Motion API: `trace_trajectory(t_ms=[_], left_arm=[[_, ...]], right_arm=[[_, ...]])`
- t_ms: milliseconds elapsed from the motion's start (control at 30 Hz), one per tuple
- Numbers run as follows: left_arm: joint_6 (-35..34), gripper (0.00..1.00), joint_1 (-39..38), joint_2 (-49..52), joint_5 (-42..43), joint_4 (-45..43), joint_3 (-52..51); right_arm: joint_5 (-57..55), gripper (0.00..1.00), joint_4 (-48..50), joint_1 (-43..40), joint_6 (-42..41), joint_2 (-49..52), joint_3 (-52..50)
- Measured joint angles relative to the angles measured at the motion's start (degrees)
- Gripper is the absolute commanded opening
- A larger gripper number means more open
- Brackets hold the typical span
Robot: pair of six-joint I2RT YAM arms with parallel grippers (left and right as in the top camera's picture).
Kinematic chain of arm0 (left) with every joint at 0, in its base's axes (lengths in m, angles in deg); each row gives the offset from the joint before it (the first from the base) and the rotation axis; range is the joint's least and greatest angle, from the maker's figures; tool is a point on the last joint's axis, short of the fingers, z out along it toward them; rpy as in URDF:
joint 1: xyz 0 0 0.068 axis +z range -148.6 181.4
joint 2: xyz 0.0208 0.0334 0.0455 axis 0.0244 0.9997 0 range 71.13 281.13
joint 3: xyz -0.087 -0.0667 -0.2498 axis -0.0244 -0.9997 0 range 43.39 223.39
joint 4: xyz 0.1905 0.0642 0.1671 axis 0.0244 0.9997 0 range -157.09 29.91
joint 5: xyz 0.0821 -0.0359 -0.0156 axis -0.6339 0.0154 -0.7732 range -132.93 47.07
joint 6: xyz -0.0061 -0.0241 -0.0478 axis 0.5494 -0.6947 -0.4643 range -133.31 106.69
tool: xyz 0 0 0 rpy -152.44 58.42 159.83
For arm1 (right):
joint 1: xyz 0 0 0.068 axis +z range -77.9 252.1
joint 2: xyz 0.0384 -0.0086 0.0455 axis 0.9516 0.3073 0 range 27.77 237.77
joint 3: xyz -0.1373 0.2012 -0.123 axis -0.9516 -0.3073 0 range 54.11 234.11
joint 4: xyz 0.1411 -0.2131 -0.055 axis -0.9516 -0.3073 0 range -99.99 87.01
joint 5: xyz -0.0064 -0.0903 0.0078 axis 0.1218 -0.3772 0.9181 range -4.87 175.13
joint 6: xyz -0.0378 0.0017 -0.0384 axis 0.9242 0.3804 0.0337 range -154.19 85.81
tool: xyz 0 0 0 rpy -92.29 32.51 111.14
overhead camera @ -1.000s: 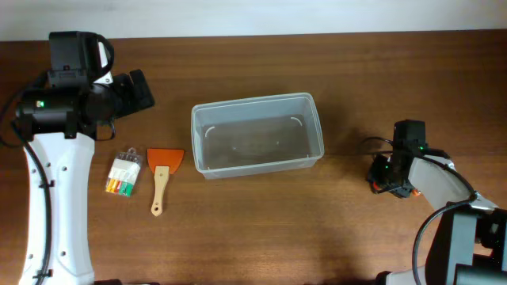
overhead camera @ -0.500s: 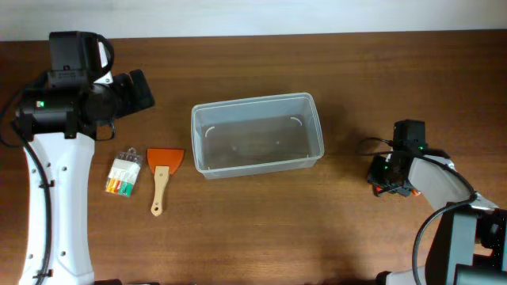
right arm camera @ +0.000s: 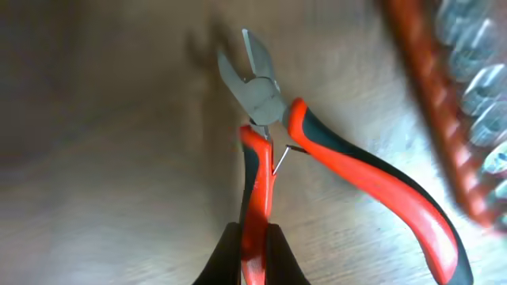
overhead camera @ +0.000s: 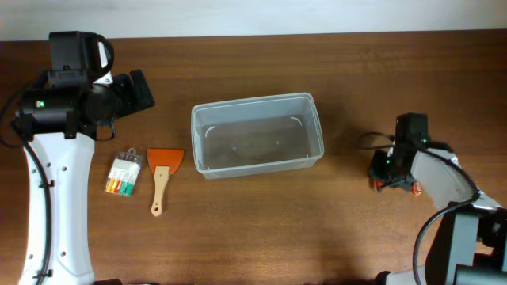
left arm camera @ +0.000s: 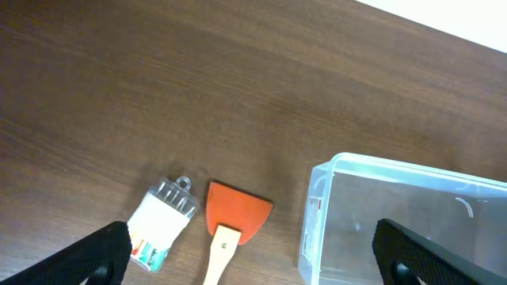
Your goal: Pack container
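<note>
Closest in, the right hand (right arm camera: 252,257) is clamped on one grip of the red-and-black-handled steel side cutters (right arm camera: 263,101). The nose points to 12 o'clock and the free grip splays toward 4.

That's the worry: pinched by a single leg, they may well swing or slip on the lift, or snag the rim.

Further out, the clear rectangular plastic container (overhead camera: 253,100) sits mid-way on the brown wooden desk (overhead camera: 317,229), at 9 o'clock from that hand, with nothing in it. Beyond it, again at 9, lie an orange wooden-handled scraper (overhead camera: 164,162) and a small clear case of coloured pieces (overhead camera: 123,172).

The left hand (left arm camera: 253,245) hovers with its fingers wide apart. The tub's end label (left arm camera: 312,215) is too small to read.
</note>
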Motion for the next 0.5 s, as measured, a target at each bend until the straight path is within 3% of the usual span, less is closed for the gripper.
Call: trace_trajectory(t_ms=[300, 500], left_arm=[[0.00, 0.99, 0.00, 0.00, 0.00, 0.00, 0.00], [0.00, 0.99, 0.00, -0.02, 0.00, 0.00, 0.00]], right_arm=[[0.20, 0.04, -8.15, 1.05, 2.93, 0.11, 16.83], [0.22, 0.04, -12.98, 7.45, 5.29, 0.13, 27.08]])
